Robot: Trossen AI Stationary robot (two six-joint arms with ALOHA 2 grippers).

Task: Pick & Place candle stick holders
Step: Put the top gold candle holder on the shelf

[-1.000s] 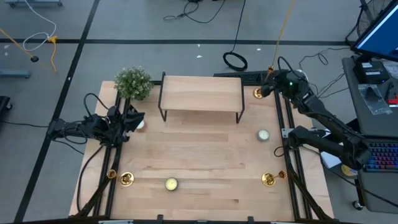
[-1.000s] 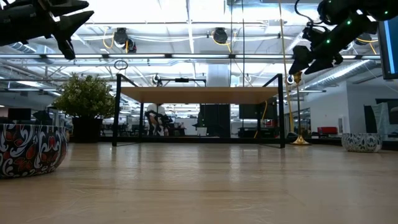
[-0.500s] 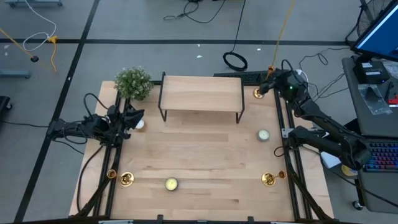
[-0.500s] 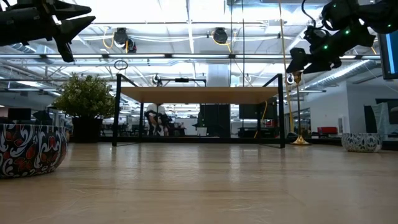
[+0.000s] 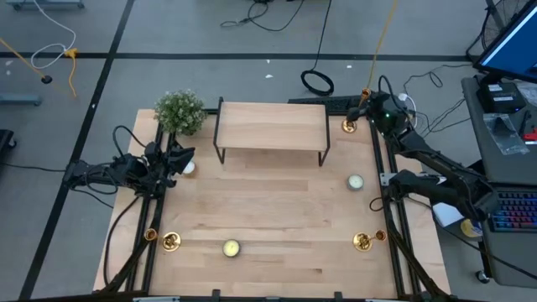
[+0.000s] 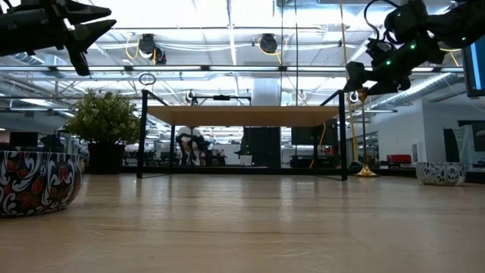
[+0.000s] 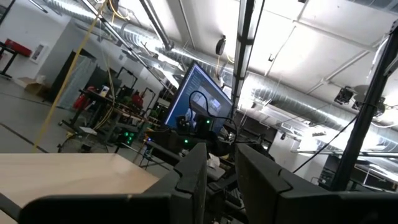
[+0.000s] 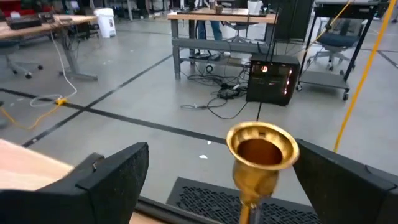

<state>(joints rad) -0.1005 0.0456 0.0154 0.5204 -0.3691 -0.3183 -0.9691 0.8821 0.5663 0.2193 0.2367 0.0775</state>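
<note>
From above, nothing is placed yet: my right end effector [image 5: 367, 111] sits at the counter's [image 5: 277, 218] far right corner beside a brass candlestick [image 5: 348, 126]. Two more candlesticks [image 5: 170, 242] [image 5: 362, 242] wait well behind me along the near edge, and the wooden riser shelf [image 5: 271, 126] stands close alongside. My left end effector [image 5: 178, 159], fingers nearly together on nothing, waits beside the plant [image 5: 179, 111].

At counter level, I hang high by the shelf's post; the candlestick stands below.

Through my right wrist camera, the candlestick's cup [image 8: 262, 147] stands between my wide-apart fingers [image 8: 112, 171], ungripped.
</note>
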